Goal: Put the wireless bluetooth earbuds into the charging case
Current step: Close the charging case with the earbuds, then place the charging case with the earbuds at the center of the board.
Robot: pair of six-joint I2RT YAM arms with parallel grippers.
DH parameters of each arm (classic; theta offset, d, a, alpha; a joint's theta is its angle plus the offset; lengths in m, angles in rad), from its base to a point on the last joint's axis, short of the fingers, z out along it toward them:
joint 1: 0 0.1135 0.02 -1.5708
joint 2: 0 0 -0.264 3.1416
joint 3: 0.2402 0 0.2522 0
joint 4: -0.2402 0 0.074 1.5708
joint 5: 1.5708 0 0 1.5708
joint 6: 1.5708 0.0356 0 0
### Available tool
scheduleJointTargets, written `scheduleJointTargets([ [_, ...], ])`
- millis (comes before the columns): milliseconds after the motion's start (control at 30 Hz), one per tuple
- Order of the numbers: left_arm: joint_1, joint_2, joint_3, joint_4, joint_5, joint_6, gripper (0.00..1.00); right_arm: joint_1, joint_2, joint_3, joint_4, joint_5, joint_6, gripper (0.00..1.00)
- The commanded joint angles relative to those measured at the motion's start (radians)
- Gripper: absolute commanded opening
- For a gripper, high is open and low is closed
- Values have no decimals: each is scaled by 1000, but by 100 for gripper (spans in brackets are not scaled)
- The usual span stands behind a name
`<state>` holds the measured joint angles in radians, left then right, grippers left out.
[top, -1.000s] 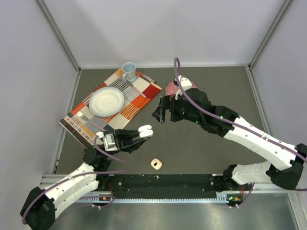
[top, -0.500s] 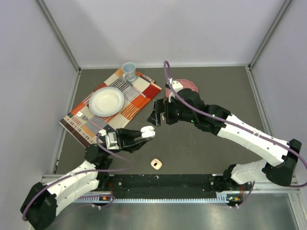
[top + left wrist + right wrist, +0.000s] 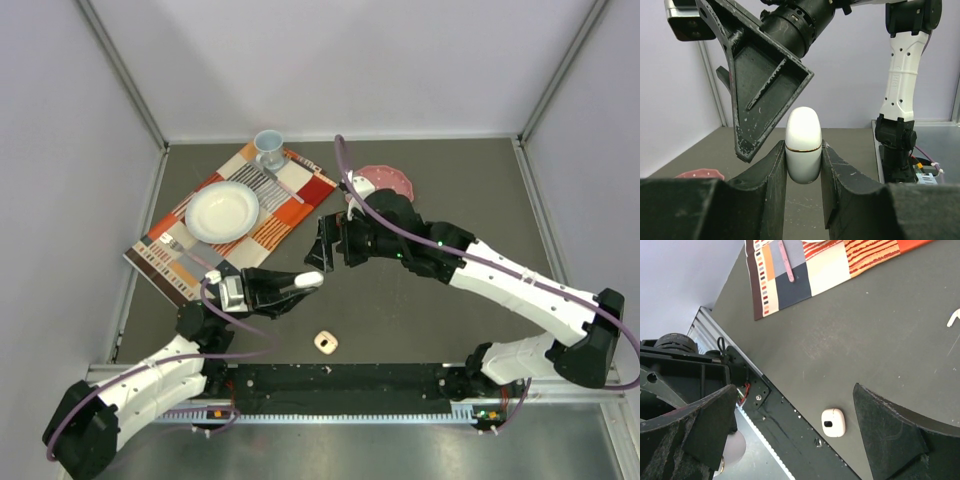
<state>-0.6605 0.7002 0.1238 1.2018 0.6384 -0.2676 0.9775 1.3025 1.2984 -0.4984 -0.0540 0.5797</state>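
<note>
Top external: the left claw (image 3: pixel 302 283) is clenched on a white charging case (image 3: pixel 312 279), carried above the dark tabletop (image 3: pixel 450 170) in its near half. The right claw (image 3: pixel 330 245) hangs at 1 o'clock from it, close but apart, jaws spread and holding nothing. A small square case (image 3: pixel 325 342), peach-toned with a dark hollow, lies on the tabletop at 5 o'clock from the left claw, just short of the near rail. At 10 o'clock from the left claw we note a striped placemat (image 3: pixel 300 195) bearing a white bowl (image 3: pixel 222 211) and, at its far corner, a pale cup (image 3: pixel 268 148). A pink dish (image 3: pixel 388 180) sits at 1 o'clock from the right claw.

Left wrist: the charging case (image 3: pixel 802 135) stands upright between the two fingers (image 3: pixel 772 170), lid shut, with a thin gold seam around its middle. One black finger of the right claw looms at 11 o'clock above it. We cannot tell whether they touch.

Right wrist: the right claw (image 3: pixel 795 390) is released, its fingers wide apart. Seen between them, down on the tabletop, is the small square case (image 3: pixel 832 422). One earbud (image 3: pixel 954 317), white and stemmed, lies on bare tabletop at the 3 o'clock edge of this view, well apart from that case.
</note>
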Motion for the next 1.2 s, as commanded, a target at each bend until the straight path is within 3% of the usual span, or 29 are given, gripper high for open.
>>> scheduleJointTargets([
  [0, -1, -10, 36, 30, -16, -1, 0, -5, -31, -8, 47, -20, 2, 99],
  [200, -2, -14, 37, 1, -38, 5, 0, -7, -55, -28, 52, 8, 6, 99],
  [300, -1, -19, 56, -71, -63, 13, 0, -7, -116, -71, 50, 174, 34, 99],
  [467, -1, -16, 154, -396, -131, 7, 0, -8, -273, -180, 43, 454, 153, 99],
  [533, -2, 24, 191, -436, -137, 1, 0, -7, -354, -234, 43, 542, 183, 99],
  [700, -1, 205, 241, -387, -166, -112, 0, -7, -462, -316, 44, 640, 238, 99],
  [933, -4, 554, 379, -223, -68, -324, 0, -8, -450, -318, 40, 657, 216, 99],
  [1167, -66, 818, 490, -195, -170, -417, 0, -11, -512, -358, 38, 675, 229, 99],
])
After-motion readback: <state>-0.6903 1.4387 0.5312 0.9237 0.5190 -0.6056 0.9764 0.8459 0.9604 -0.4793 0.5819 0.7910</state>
